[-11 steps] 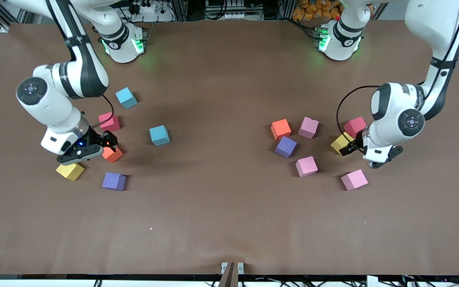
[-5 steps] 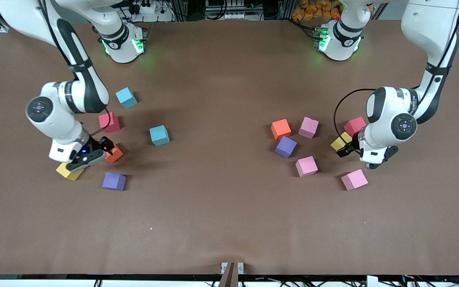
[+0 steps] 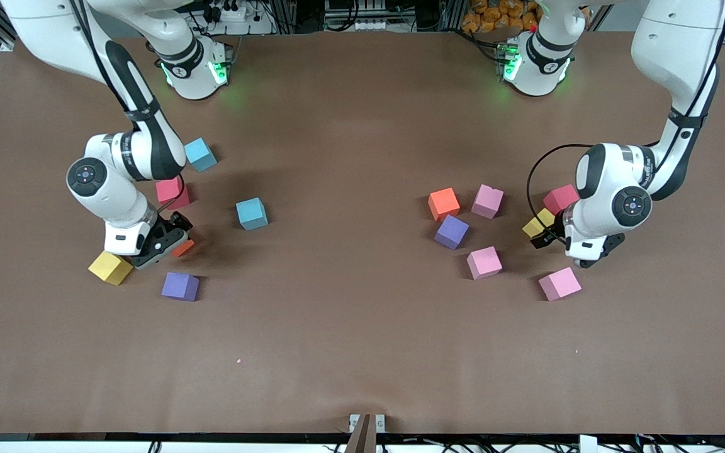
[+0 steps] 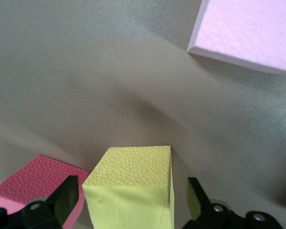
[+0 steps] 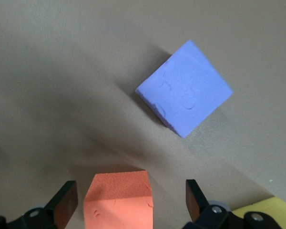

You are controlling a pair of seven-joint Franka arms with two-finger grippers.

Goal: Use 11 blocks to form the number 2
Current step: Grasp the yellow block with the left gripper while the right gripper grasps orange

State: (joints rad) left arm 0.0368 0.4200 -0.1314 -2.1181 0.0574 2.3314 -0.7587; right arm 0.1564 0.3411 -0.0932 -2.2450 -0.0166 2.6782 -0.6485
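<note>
The blocks lie loose in two groups and no number 2 is in view. My right gripper (image 3: 170, 242) is open and coming down above an orange block (image 3: 182, 247) (image 5: 118, 200), with a gap at each finger. A yellow block (image 3: 111, 268) and a purple block (image 3: 180, 286) (image 5: 185, 93) lie close by. My left gripper (image 3: 545, 231) is open around a yellow block (image 3: 537, 223) (image 4: 131, 193) without touching it. An orange block (image 3: 443, 204), a purple block (image 3: 451, 231) and three pink blocks (image 3: 487, 201) (image 3: 484, 262) (image 3: 559, 283) lie around it.
A red cube (image 3: 559, 198) (image 4: 33, 179) sits right beside the left gripper's yellow block. Another red cube (image 3: 172, 192) and two light blue blocks (image 3: 199, 154) (image 3: 252, 213) lie near the right arm. The brown table (image 3: 350, 314) is bare between the groups.
The right gripper has swung in and come down above the orange block. The left gripper has shifted slightly down around the yellow block. No block has moved.
</note>
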